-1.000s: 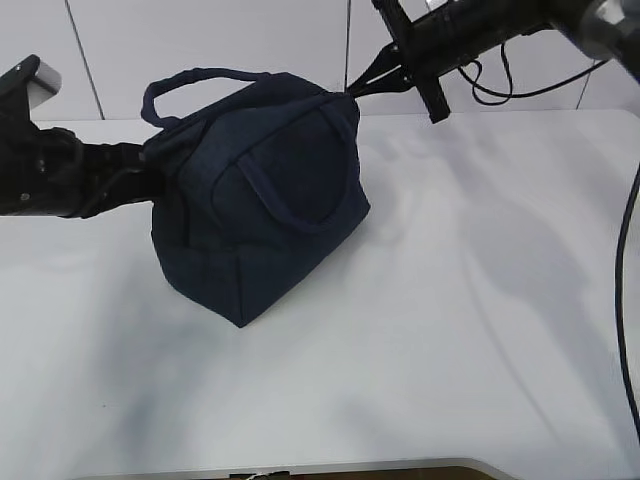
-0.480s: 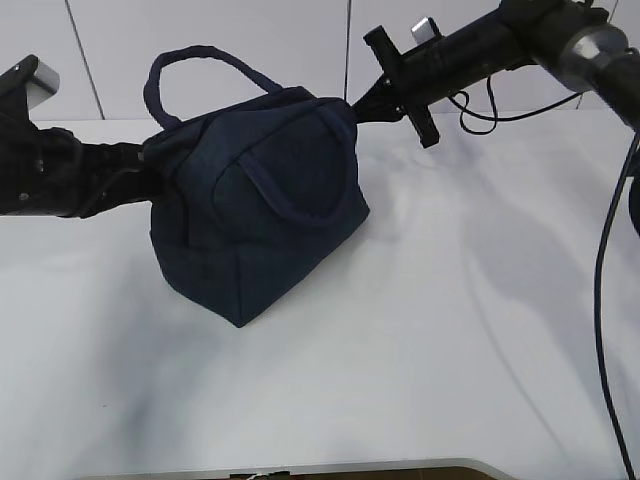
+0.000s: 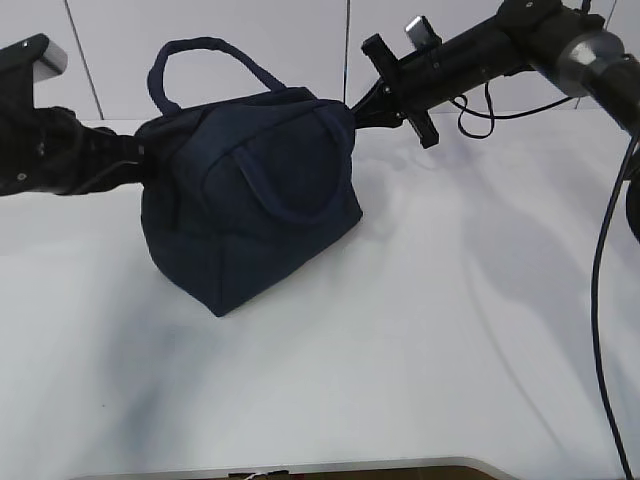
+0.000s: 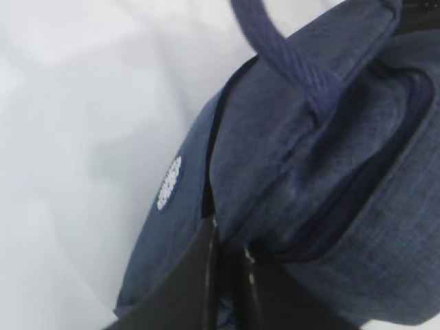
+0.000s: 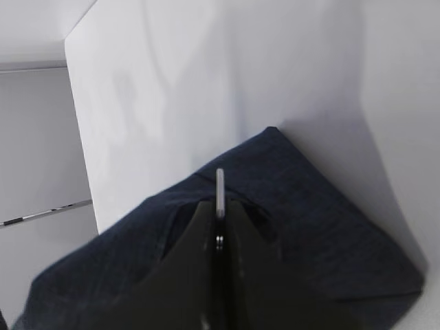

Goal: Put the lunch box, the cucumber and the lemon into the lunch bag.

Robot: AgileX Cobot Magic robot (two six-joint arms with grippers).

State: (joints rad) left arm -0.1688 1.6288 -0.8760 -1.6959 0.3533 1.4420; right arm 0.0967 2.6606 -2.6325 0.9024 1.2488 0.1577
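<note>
Navy fabric lunch bag (image 3: 250, 205): stands left of centre on the white table (image 3: 450, 330), one loop handle (image 3: 195, 62) upright, the other lying flat on its near face.

Contents: lunch box, cucumber and lemon not in view anywhere; I judge them packed, though I cannot see inside.

Progress: top looks closed, so I rate the task as at or near its end, zipper closing being the step in hand.

Left gripper (image 4: 230, 265): fingers pressed together, pinching the bag's left end.

Right gripper (image 5: 218, 230): fingers pressed together on a thin metal pull (image 5: 220, 192) at the bag's right upper end.

Orientation: long axis runs left to right between my two grippers, slanting back toward the right one; opening faces up.
</note>
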